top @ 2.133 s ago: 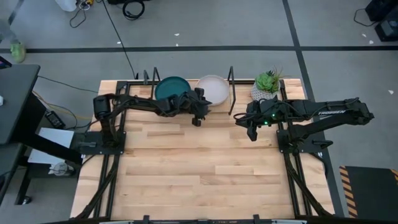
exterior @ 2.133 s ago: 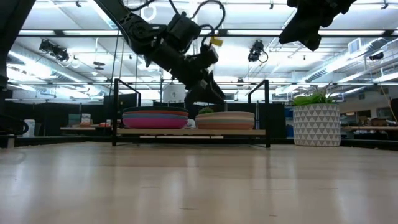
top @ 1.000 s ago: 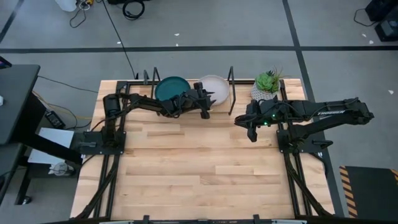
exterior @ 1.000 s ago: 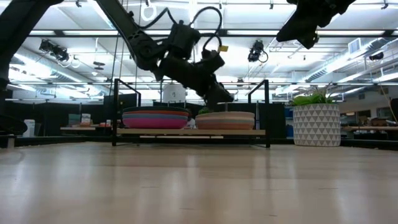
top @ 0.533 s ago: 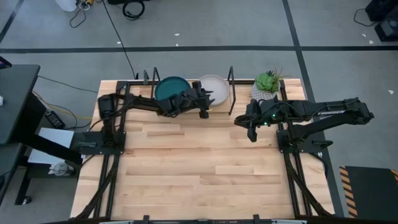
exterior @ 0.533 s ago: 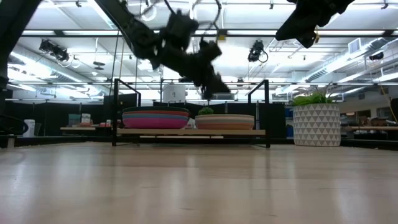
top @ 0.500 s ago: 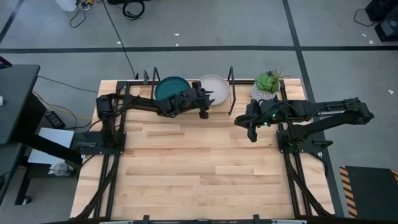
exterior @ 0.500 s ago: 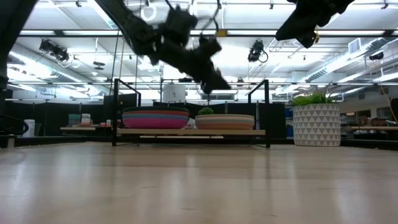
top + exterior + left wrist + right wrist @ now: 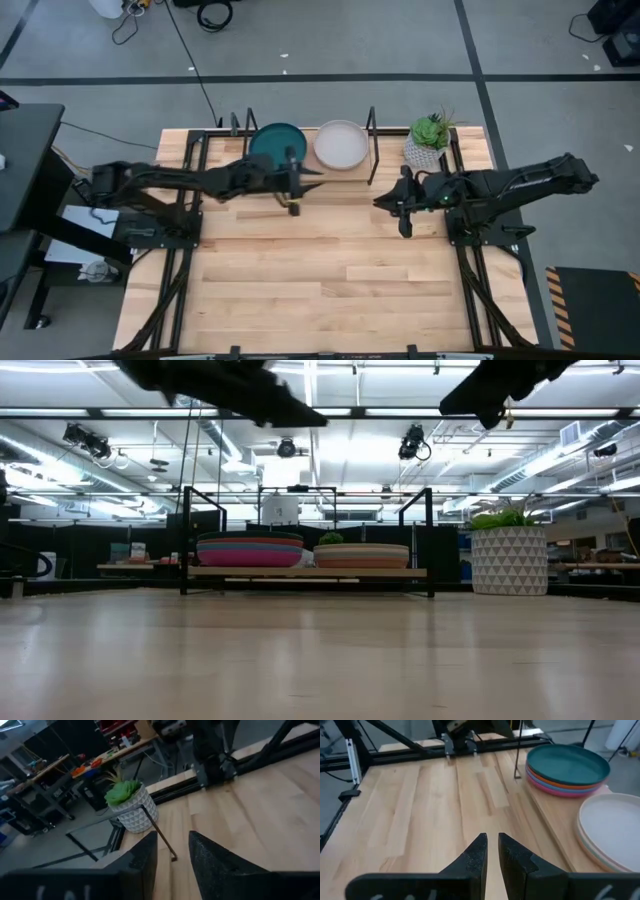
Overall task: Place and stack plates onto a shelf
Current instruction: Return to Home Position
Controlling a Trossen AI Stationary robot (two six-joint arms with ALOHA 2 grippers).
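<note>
The shelf (image 9: 310,572) stands at the table's far edge with two stacks of plates resting on its board. The left stack (image 9: 277,143) has a dark teal plate on top, over orange and magenta ones (image 9: 567,767). The right stack (image 9: 341,145) has a cream plate on top (image 9: 615,827). My left gripper (image 9: 293,197) hovers over the table just in front of the teal stack, open by a narrow gap (image 9: 172,852) and empty. My right gripper (image 9: 403,212) hangs in front of the shelf's right end, its fingers a thin gap apart (image 9: 491,845), also empty.
A potted green plant in a white patterned pot (image 9: 428,140) stands right of the shelf at the far right corner. Black upright frames (image 9: 371,130) rise at the shelf's ends. The wooden tabletop (image 9: 330,280) stretches between the two arm bases toward the near edge.
My left gripper has drawn back from above the cream stack toward the table's left and near side. It has also risen, now leaving the low view at the top. Both stacks lie still on the shelf.
</note>
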